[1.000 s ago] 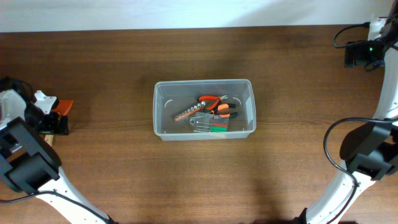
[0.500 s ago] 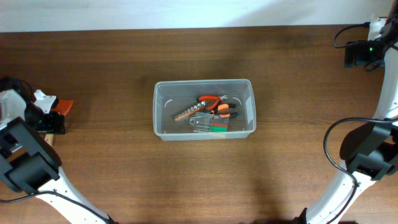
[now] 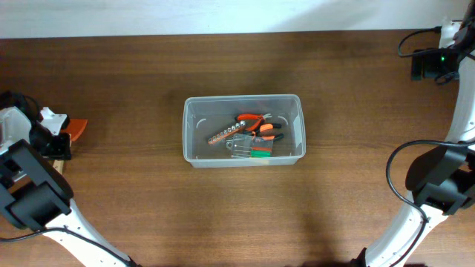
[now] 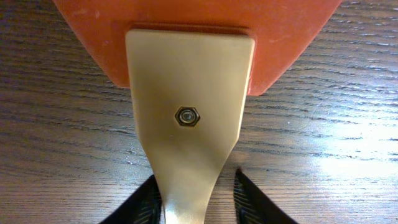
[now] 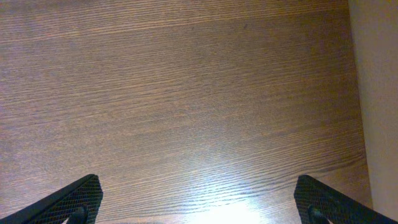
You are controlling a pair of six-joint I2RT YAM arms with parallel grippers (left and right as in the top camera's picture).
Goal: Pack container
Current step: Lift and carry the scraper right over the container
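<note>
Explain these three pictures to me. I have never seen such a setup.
This is a robot with two arms at a wooden table, each ending in a two-finger gripper. One picture looks down from above; the other two come from cameras on the wrists, so each arm's own fingers show at the bottom edge. Mid-table stands a clear plastic container with orange-handled pliers and other small tools inside. At the left lies a scraper with an orange blade and pale handle. The left gripper has its fingers either side of that handle; whether it already pinches it, I cannot tell. The right gripper is wide open over the tabletop, holding nothing.
</note>
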